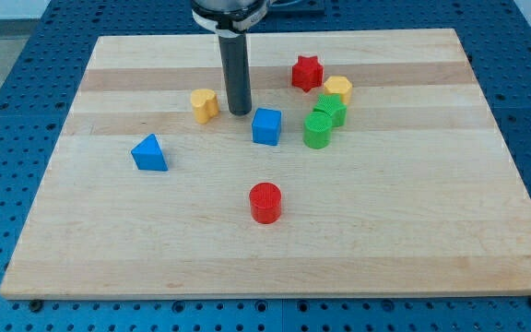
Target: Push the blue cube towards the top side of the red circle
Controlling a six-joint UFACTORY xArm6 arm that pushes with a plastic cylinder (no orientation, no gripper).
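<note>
A pale wooden board (413,240) lies on a blue perforated bench (7,83) and carries eight small blocks. Near its middle sits the blue cube (266,126), with the red circle (265,203) at its 6 o'clock, a yellow block (205,105) (shape hard to read) at 10 o'clock and a blue triangle (150,153) at 8 o'clock. At the cube's 3 o'clock stand two green blocks (318,133) (330,110) touching each other, with a yellow block (337,89) and a red star (307,73) further toward 1 o'clock.
</note>
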